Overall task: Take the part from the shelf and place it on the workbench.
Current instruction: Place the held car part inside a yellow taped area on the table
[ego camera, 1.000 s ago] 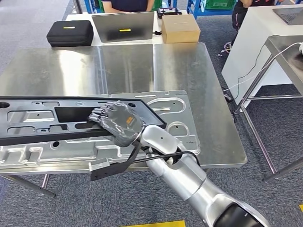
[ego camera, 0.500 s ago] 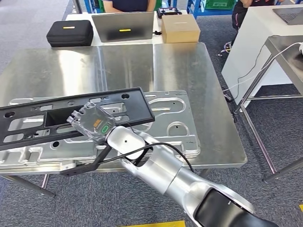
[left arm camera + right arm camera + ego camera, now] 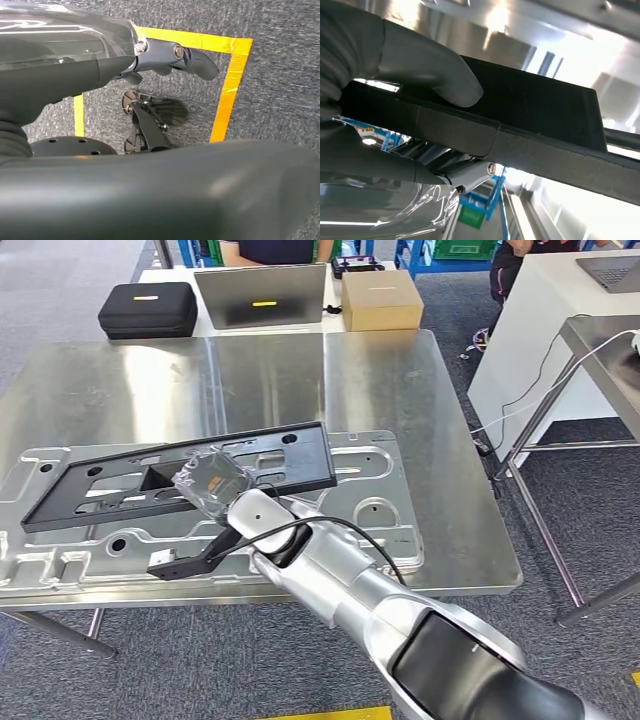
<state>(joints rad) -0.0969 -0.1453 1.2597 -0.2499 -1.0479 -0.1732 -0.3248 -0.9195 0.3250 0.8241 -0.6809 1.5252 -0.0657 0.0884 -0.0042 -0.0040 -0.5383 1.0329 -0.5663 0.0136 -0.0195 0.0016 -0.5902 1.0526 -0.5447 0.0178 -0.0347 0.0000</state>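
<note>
Right hand [image 3: 210,483] is clamped on my black part [image 3: 249,462], about the middle of its near edge. On the right wrist camera I see the thick grey thumb [image 3: 433,70] pressed flat on one face of the black panel and darker fingers [image 3: 376,165] under the other, so that's a firm pinch. The part sits tilted over the silver stamped panel [image 3: 370,510] lying on the steel workbench [image 3: 377,380]; its left end hangs low near the panel, its right end higher, and I can't tell whether it touches.

Sweeping left to right along the far side: a black case [image 3: 148,308] on the white table, then a grey laptop [image 3: 260,295], then a cardboard box [image 3: 381,300]. People sit behind them. Further right, a white table [image 3: 528,330] with a cable trailing down.

Left hand [image 3: 177,55] hangs over grey carpet with yellow floor tape [image 3: 230,80]; its fingers look curled in, holding nothing.
</note>
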